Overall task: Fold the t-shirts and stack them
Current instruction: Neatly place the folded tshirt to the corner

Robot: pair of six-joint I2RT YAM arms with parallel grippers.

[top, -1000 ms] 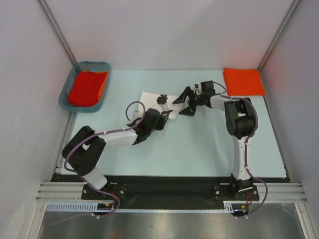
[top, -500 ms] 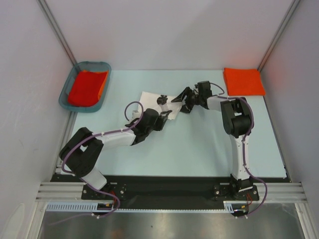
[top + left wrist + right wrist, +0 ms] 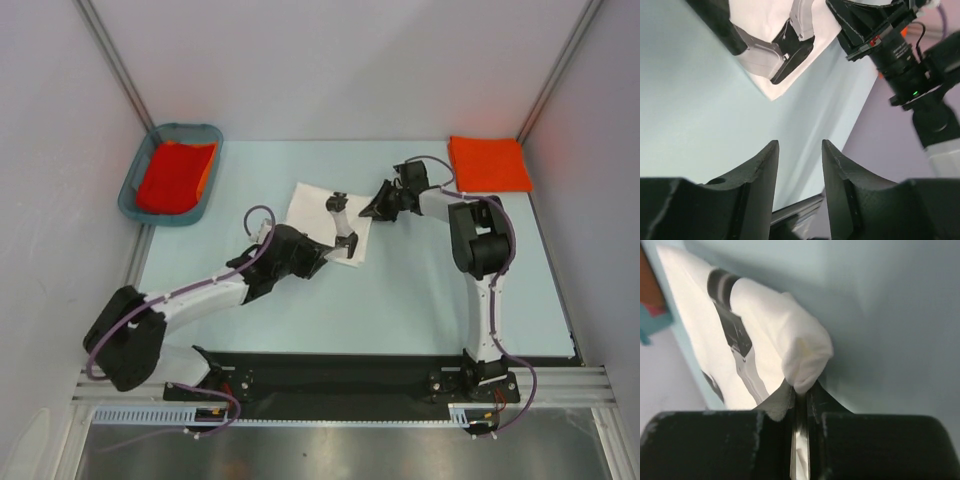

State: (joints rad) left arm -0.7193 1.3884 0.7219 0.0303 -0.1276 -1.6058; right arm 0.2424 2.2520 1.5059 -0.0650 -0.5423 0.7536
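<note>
Right gripper (image 3: 801, 392) pinches a fold of the white shirt (image 3: 771, 315). Left gripper (image 3: 800, 148) stands spread, the shirt just ahead of its tips.

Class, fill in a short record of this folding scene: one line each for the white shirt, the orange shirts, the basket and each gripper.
white t-shirt: folded on the table, mid-field, black print showing in the right wrist view
orange t-shirt: folded flat, far right corner
basket: teal, far left, holding orange cloth
left gripper: open, nothing between its fingers, at the white t-shirt
right gripper: shut on a fold at the white t-shirt's edge
</note>
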